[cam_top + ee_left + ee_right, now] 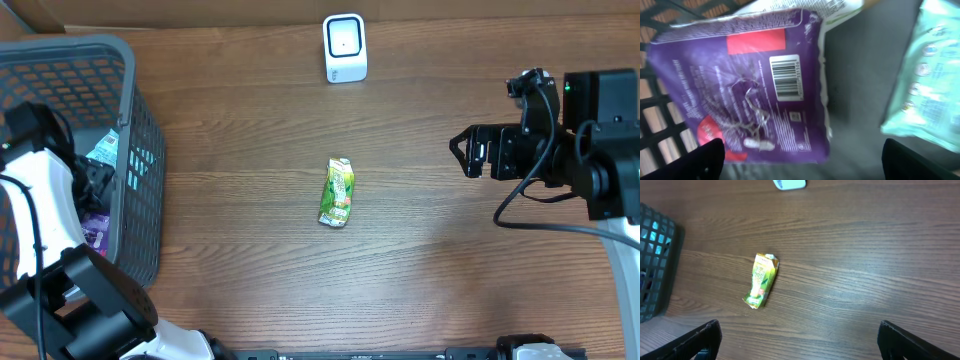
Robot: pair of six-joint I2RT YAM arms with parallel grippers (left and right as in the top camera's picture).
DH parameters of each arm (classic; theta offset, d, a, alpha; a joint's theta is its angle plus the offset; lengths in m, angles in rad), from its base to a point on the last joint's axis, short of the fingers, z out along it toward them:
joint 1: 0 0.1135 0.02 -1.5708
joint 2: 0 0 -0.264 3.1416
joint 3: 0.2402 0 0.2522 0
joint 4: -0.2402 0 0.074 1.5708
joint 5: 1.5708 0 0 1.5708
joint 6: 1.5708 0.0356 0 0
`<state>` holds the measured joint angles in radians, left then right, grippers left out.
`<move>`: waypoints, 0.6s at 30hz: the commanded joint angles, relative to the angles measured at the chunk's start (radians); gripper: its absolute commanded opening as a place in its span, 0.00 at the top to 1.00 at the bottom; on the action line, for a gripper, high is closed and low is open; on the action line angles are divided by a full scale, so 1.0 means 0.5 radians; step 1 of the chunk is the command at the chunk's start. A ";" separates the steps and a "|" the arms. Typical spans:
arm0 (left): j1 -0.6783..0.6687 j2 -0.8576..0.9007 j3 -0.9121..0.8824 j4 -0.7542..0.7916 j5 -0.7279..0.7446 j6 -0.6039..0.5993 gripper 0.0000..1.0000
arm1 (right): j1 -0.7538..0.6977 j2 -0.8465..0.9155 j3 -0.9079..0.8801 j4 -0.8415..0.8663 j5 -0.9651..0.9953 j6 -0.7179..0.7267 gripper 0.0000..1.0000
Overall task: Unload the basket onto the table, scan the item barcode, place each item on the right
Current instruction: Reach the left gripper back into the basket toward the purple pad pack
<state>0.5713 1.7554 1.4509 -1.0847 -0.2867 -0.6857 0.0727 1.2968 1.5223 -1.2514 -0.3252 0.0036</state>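
Observation:
A purple packet (745, 85) lies on the floor of the dark mesh basket (130, 90), its white barcode label (786, 76) facing up. My left gripper (802, 160) hangs open just above it, fingers wide on either side and holding nothing. In the overhead view the left gripper (92, 185) is down inside the basket. A green packet (338, 192) lies in the middle of the table, also visible as the green packet (761, 280) from the right wrist. A white scanner (345, 47) stands at the far edge. My right gripper (462, 152) hovers open at the right, holding nothing.
A pale teal packet (925, 75) lies in the basket behind the purple one. Another white package (835, 7) peeks out behind the purple one. The basket's mesh wall (657, 265) stands at the table's left side. Cables trail from the right arm (590, 160).

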 commanded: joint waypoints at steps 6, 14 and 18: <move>-0.002 -0.003 -0.349 0.294 -0.166 -0.004 0.09 | 0.010 0.114 0.043 0.021 -0.016 -0.011 0.00; -0.001 -0.002 -0.539 0.460 -0.181 0.004 0.36 | 0.010 0.128 0.043 0.052 -0.016 -0.011 0.00; -0.001 -0.002 -0.567 0.483 -0.181 0.004 0.69 | 0.010 0.128 0.043 0.052 -0.012 -0.011 0.00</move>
<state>0.5709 1.7554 1.1892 -0.8501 -0.3614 -0.6823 0.0727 1.3640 1.5223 -1.2312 -0.3260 0.0032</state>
